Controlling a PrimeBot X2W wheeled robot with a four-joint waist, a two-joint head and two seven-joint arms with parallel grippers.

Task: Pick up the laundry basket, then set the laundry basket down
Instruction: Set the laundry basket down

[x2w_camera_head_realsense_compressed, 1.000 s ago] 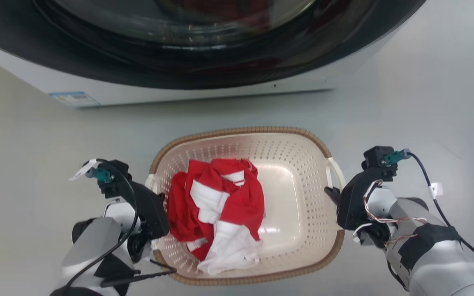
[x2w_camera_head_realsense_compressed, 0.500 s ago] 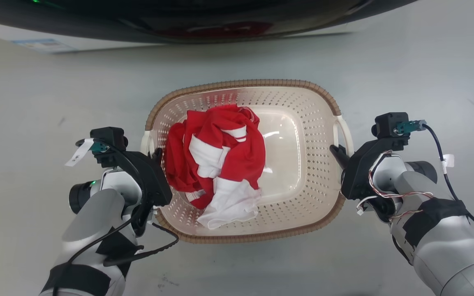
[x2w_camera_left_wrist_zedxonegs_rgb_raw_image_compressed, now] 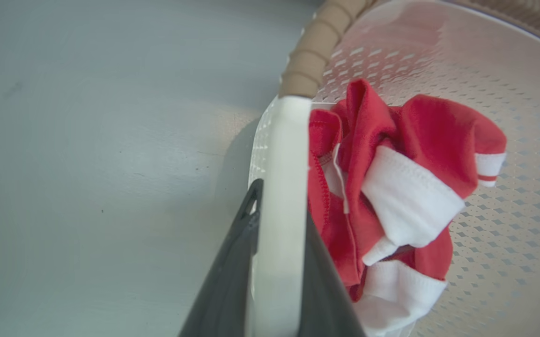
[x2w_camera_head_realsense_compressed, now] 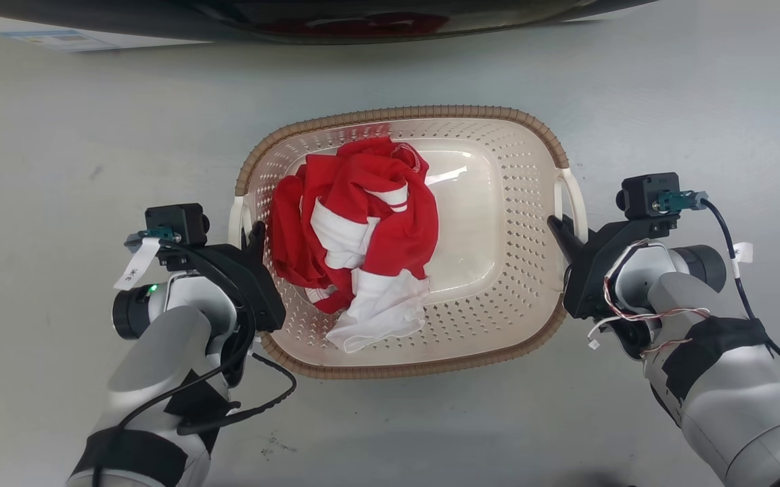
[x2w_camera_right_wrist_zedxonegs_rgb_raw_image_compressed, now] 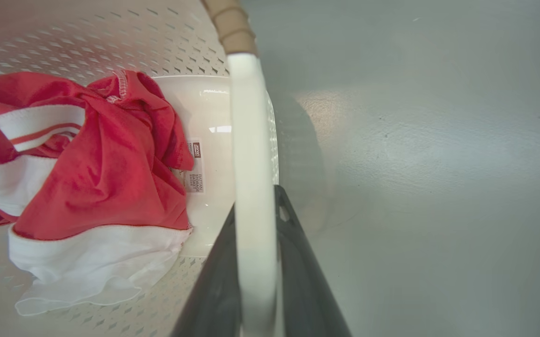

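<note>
laundry basket (x2w_camera_head_realsense_compressed: 396, 115) with red-and-white garment (x2w_camera_head_realsense_compressed: 356, 230), left jaws still clamped on left handle (x2w_camera_left_wrist_zedxonegs_rgb_raw_image_compressed: 281, 187), right jaws on right handle (x2w_camera_right_wrist_zedxonegs_rgb_raw_image_compressed: 248, 164), washing machine (x2w_camera_head_realsense_compressed: 295, 17) shifted up-frame with the camera

Cream-white basket (x2w_camera_head_realsense_compressed: 498, 318), perforated, with brown woven-look rim (x2w_camera_head_realsense_compressed: 396, 111) and white handles (x2w_camera_head_realsense_compressed: 576, 196). Red cloth (x2w_camera_head_realsense_compressed: 390, 230) with white bands, centre frame. Pale grey floor (x2w_camera_head_realsense_compressed: 58, 135).

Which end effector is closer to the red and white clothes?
Left. The left end effector grips the left handle of the laundry basket, with the clothes bunched right beside it. The right end effector grips the right handle, bare basket floor between it and them.
</note>
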